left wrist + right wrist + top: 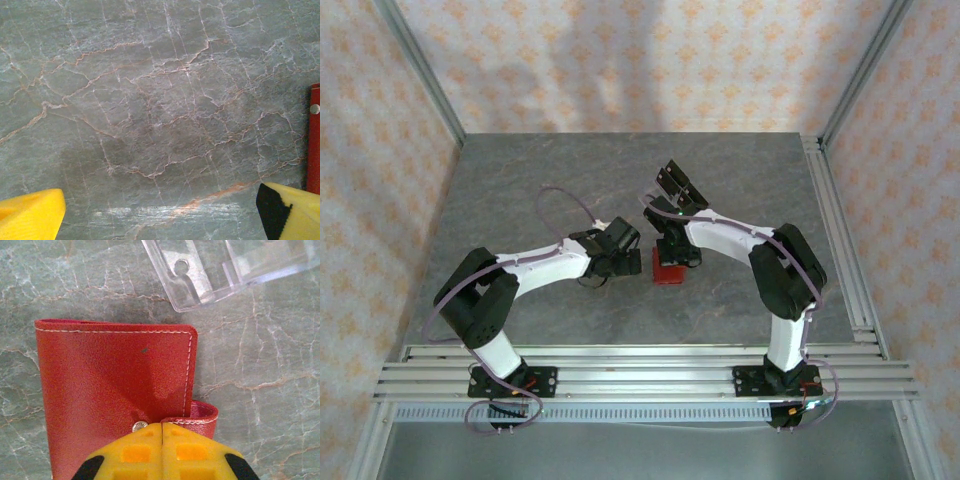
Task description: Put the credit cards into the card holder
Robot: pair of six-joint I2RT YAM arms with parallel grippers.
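Working at the snap (137, 426) of the red wallet (115, 385), mid-table on the near side of the clear stand (220, 270), with right gripper (162, 430) pressed together and left gripper (160, 215) spread wide just left of it. Best lifting slowly, pinning the cover flat against sliding.

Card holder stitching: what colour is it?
The stitching is white, along the edges of the red card holder; clearest in the right wrist view.
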